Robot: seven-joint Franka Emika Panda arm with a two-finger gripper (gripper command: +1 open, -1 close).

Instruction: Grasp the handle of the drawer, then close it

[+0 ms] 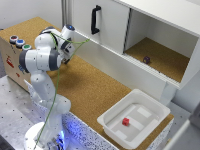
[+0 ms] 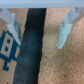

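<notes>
The black drawer handle (image 1: 95, 19) stands upright on the white front panel (image 1: 102, 22) of the cabinet at the back. My gripper (image 1: 68, 50) is at the exterior view's left, well short of the handle and low over the cork tabletop (image 1: 95, 87). In the wrist view the gripper (image 2: 37, 25) is open and empty, with one finger (image 2: 64, 30) over the cork and the other over a printed box. The handle does not show in the wrist view.
The open cabinet bay (image 1: 160, 57) holds a small dark object (image 1: 146, 59). A white tray (image 1: 150, 125) with a red cube (image 1: 126, 121) sits at the front right. A box with coloured buttons (image 1: 17, 42) stands by the arm, and its blue print (image 2: 7, 47) shows in the wrist view.
</notes>
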